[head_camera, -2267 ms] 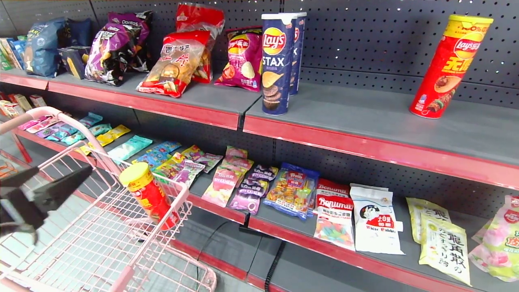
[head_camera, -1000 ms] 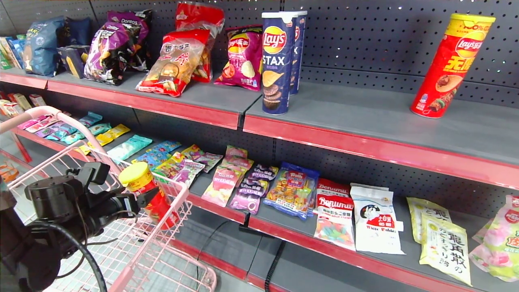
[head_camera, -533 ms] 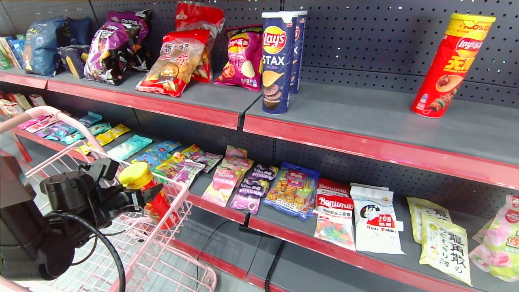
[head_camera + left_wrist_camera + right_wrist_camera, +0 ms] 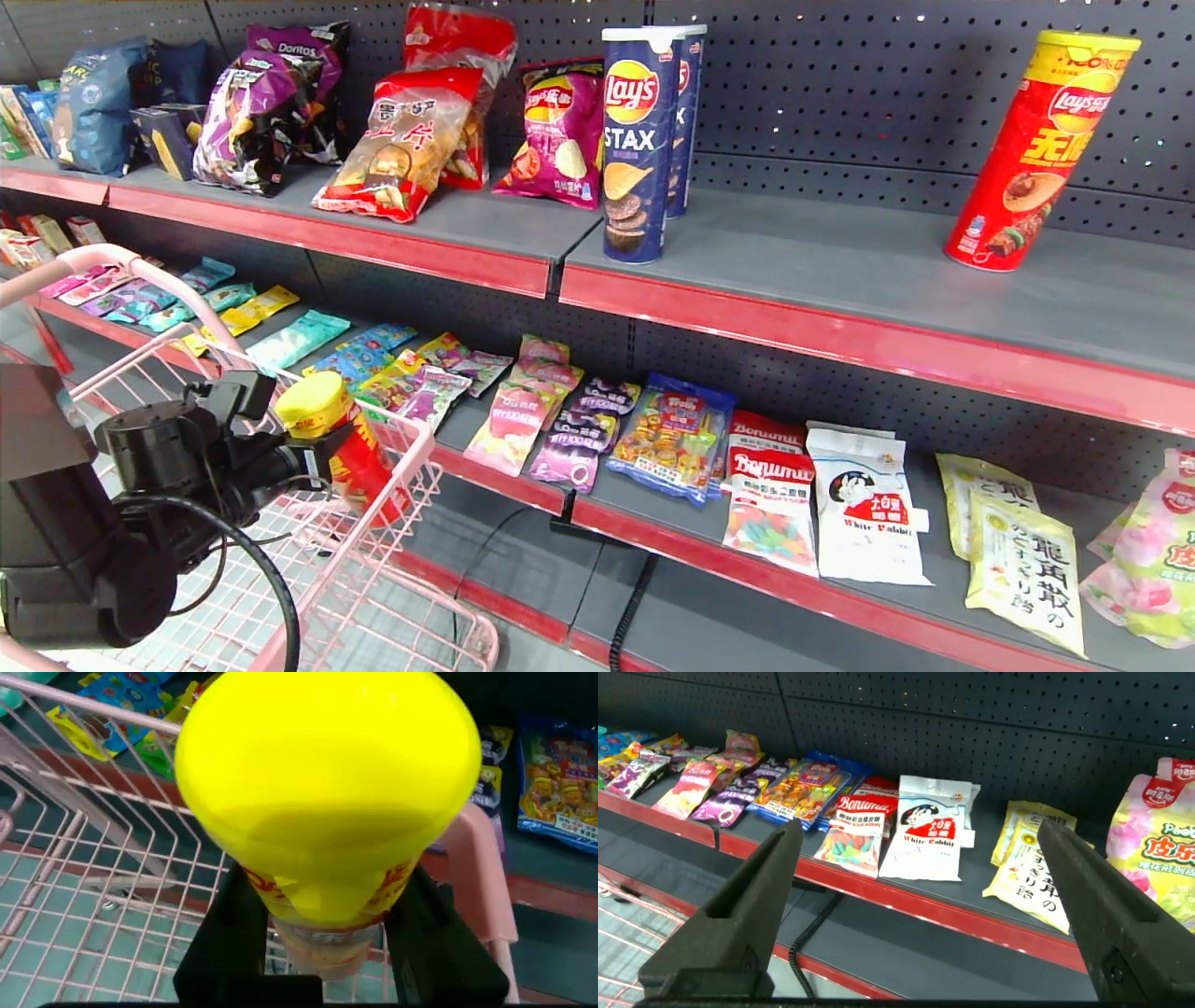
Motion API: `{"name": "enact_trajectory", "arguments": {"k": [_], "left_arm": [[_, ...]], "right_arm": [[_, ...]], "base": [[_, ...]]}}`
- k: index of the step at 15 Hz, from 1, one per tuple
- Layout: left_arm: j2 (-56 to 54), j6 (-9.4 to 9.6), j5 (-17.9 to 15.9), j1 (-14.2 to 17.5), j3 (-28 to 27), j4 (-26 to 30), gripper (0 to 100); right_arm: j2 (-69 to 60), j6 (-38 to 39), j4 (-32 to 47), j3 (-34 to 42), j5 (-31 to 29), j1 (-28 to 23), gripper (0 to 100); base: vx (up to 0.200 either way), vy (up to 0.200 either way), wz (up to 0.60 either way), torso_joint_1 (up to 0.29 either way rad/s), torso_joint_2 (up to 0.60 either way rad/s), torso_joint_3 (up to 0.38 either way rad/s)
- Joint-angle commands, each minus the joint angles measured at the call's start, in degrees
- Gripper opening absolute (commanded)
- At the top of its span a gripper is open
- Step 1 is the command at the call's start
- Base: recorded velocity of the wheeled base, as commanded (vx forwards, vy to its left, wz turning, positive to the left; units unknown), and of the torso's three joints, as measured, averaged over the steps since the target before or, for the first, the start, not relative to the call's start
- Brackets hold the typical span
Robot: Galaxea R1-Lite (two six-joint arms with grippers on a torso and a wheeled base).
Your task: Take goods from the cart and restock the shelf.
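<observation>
Both left jaws against chip can (image 4: 327, 793)

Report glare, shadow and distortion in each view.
Head view: glare streaks the red shelf edge, light specks dot the pegboard, the shelved red can looks tilted, likely lens distortion. Left wrist view: the yellow lid is bright above, shaded below. Right wrist view: the right gripper is a dark silhouette before lit packets.

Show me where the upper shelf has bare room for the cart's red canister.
The upper shelf is bare between the blue canisters and the red canister at its right. Left of the blue canisters, chip bags crowd it.
</observation>
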Motion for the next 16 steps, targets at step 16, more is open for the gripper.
{"name": "enact_trajectory", "arguments": {"k": [16], "left_arm": [[-77.5, -2.86, -16.8, 8.9, -12.0, 70.3, 0]], "right_arm": [[0.1, 0.0, 0.0, 0.0, 0.2, 0.0, 100]], "base": [[0.0, 0.0, 0.0, 0.0, 0.0, 0.0]]}}
